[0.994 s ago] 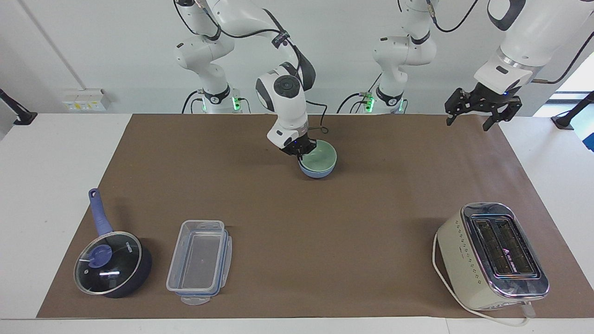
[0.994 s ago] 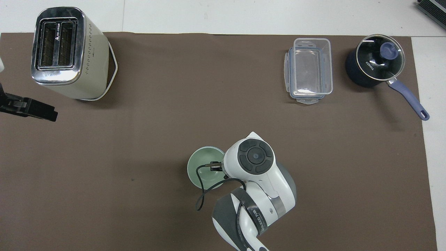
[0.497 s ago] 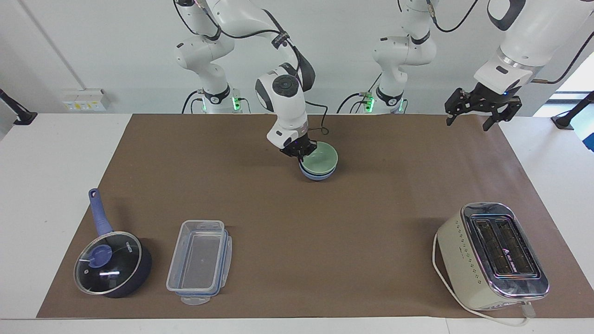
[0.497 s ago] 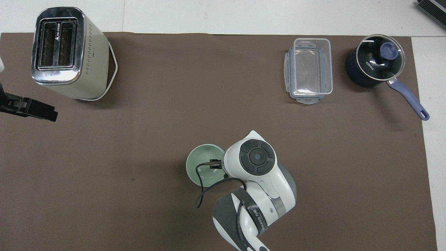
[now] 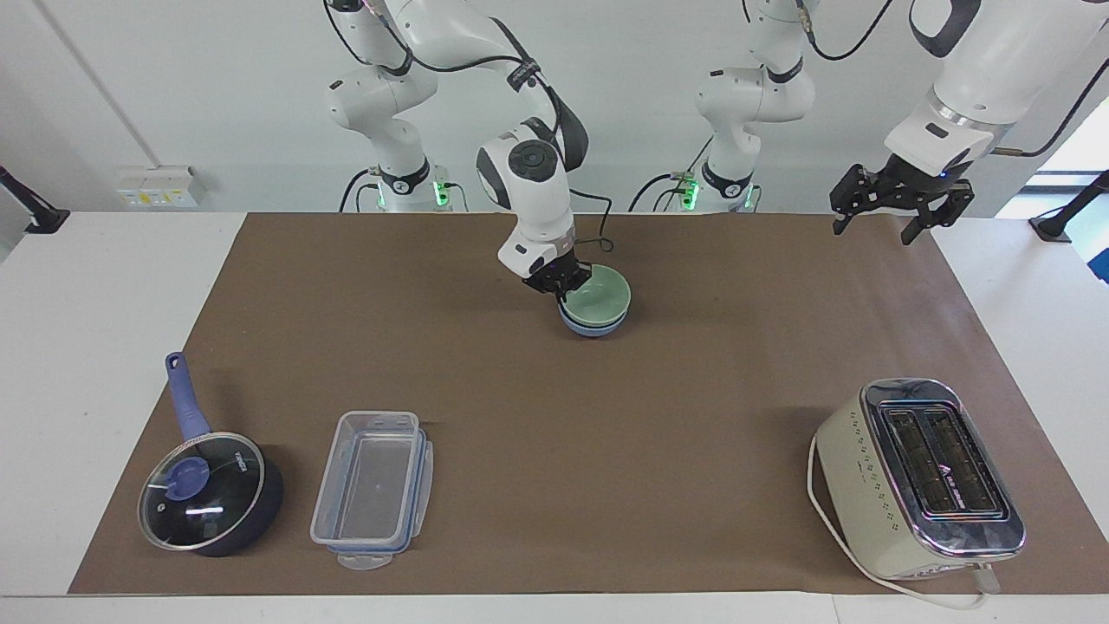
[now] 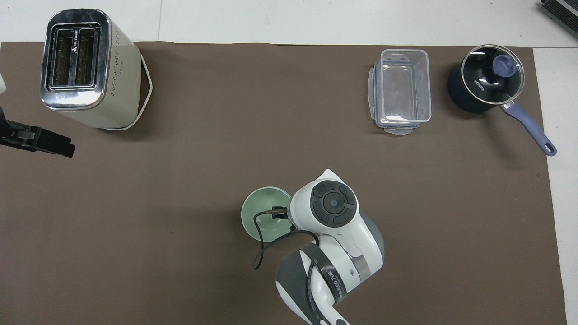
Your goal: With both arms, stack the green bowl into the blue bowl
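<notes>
Sat nested in the blue bowl (image 5: 593, 326), the green bowl (image 5: 598, 299), near the middle of the brown mat (image 5: 606, 451), toward the robots' edge of it. Gripped at the rim on the side toward the right arm's end of the table, between the pressed-together fingers of the right gripper (image 5: 561, 285). Lay therefore directly under and beside this gripper, toward the left arm's end from the fingertips; touching, not apart. No long axis to speak of, both bowls being round. Showed only as a thin blue band below the green rim in the facing view, and hidden fully under the green bowl (image 6: 266, 218) in the overhead view.

Hung spread wide and empty the left gripper (image 5: 901, 206), over the mat's corner at the left arm's end, well apart from the bowls; waiting. Much nearer to the stack, clearly, the right arm.

Judged as nearly done: only a release of the rim and a straight lift upward left, with some risk of dragging the green bowl out.
</notes>
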You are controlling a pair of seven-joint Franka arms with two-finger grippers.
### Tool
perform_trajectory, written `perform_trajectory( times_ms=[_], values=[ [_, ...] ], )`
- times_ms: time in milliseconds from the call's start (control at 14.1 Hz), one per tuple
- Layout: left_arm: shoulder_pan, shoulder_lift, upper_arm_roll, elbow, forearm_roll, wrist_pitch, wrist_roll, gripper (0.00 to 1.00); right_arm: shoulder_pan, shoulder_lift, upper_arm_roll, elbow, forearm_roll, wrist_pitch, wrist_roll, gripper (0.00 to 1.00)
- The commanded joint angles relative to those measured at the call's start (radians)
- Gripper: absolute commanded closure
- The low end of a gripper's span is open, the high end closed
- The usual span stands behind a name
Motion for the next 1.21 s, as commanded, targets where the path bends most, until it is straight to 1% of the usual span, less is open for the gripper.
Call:
perform_trajectory(
  times_ms=[0, 142, 213, 284, 426, 568, 710, 781, 923, 994, 1135],
  values=[
    [-0.003, -0.022, 0.000, -0.021, 0.004, 0.001, -0.009, 0.00, -0.010, -0.007, 0.004, -0.013, 0.037, 0.021, -0.033, 0.91],
    [-0.004, -0.022, 0.000, -0.022, 0.004, 0.001, -0.009, 0.00, -0.010, -0.005, 0.004, -0.012, 0.037, 0.021, -0.024, 0.59],
    [-0.004, -0.022, 0.000, -0.022, 0.004, 0.001, -0.009, 0.00, -0.009, -0.005, 0.004, -0.010, 0.037, 0.021, -0.022, 0.32],
    [-0.003, -0.022, 0.000, -0.022, 0.004, 0.001, -0.009, 0.00, -0.006, -0.005, 0.004, -0.006, 0.037, 0.021, -0.022, 0.00],
    [-0.003, -0.022, 0.000, -0.021, 0.004, 0.002, -0.009, 0.00, -0.010, -0.014, 0.000, 0.026, 0.035, 0.003, -0.022, 0.00],
    [-0.004, -0.022, 0.000, -0.021, 0.004, 0.002, -0.008, 0.00, -0.024, -0.052, -0.009, 0.036, 0.025, -0.008, -0.015, 0.00],
    [-0.004, -0.022, 0.000, -0.021, 0.002, 0.002, -0.008, 0.00, -0.078, -0.101, -0.012, 0.043, -0.003, -0.022, -0.015, 0.00],
    [-0.004, -0.022, 0.000, -0.021, 0.004, 0.004, -0.008, 0.00, -0.113, -0.121, -0.011, 0.060, -0.047, -0.052, -0.015, 0.00],
    [-0.004, -0.022, -0.002, -0.021, 0.002, 0.004, -0.008, 0.00, -0.177, -0.140, -0.008, 0.126, -0.177, -0.158, -0.015, 0.00],
    [-0.004, -0.022, -0.002, -0.021, 0.002, 0.004, -0.008, 0.00, -0.208, -0.143, -0.008, 0.163, -0.192, -0.206, -0.021, 0.00],
    [-0.004, -0.022, -0.002, -0.021, 0.002, 0.005, -0.008, 0.00, -0.268, -0.174, -0.008, 0.207, -0.193, -0.266, -0.032, 0.00]
  ],
)
